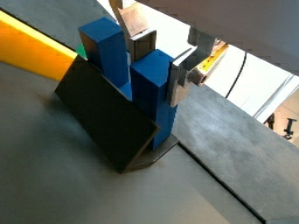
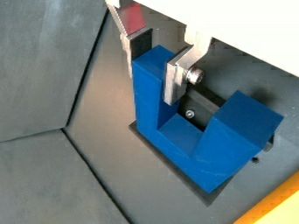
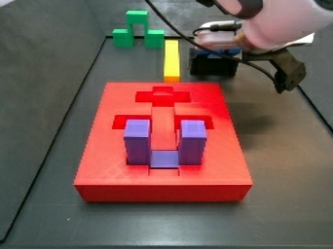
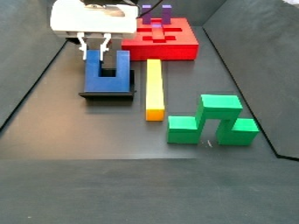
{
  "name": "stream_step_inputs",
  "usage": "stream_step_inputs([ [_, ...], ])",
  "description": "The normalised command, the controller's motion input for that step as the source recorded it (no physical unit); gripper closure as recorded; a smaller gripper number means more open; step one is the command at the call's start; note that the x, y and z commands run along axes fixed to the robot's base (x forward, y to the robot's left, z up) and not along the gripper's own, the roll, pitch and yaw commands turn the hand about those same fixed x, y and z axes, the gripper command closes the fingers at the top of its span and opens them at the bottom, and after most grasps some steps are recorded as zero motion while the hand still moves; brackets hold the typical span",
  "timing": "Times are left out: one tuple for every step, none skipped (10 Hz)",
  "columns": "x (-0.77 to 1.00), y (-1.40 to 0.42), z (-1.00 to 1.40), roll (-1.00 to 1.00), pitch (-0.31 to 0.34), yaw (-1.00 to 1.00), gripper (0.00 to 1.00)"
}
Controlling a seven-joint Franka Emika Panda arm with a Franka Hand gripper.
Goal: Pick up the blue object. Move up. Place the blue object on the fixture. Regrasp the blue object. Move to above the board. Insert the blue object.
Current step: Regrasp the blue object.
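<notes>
Gripper (image 4: 93,52) fingers (image 2: 177,77) clamp U-shaped blue object (image 4: 107,70), prob. on fixture (image 1: 103,118).

Premises present as a robotics laboratory test cell: a dark grey matte surface (image 4: 70,122) with raised dark side walls, carrying plain coloured test blocks. Noted are a red board (image 3: 163,146) with shaped recesses, a yellow bar (image 4: 153,87), green blocks (image 4: 211,120) and a black fixture (image 4: 107,91). The gripper (image 4: 97,39), white-bodied, stands over the fixture.
</notes>
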Motion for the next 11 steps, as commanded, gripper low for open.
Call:
stream_step_inputs([
  [0.00,0.00,0.00,0.00,0.000,0.00,1.00],
  [0.00,0.00,0.00,0.00,0.000,0.00,1.00],
  [0.00,0.00,0.00,0.00,0.000,0.00,1.00],
  [0.00,0.00,0.00,0.00,0.000,0.00,1.00],
  [0.00,0.00,0.00,0.00,0.000,0.00,1.00],
  [0.00,0.00,0.00,0.00,0.000,0.00,1.00],
  [0.00,0.00,0.00,0.00,0.000,0.00,1.00],
  [0.00,0.00,0.00,0.00,0.000,0.00,1.00],
  [0.00,0.00,0.00,0.00,0.000,0.00,1.00],
  [0.00,0.00,0.00,0.00,0.000,0.00,1.00],
  [0.00,0.00,0.00,0.00,0.000,0.00,1.00],
])
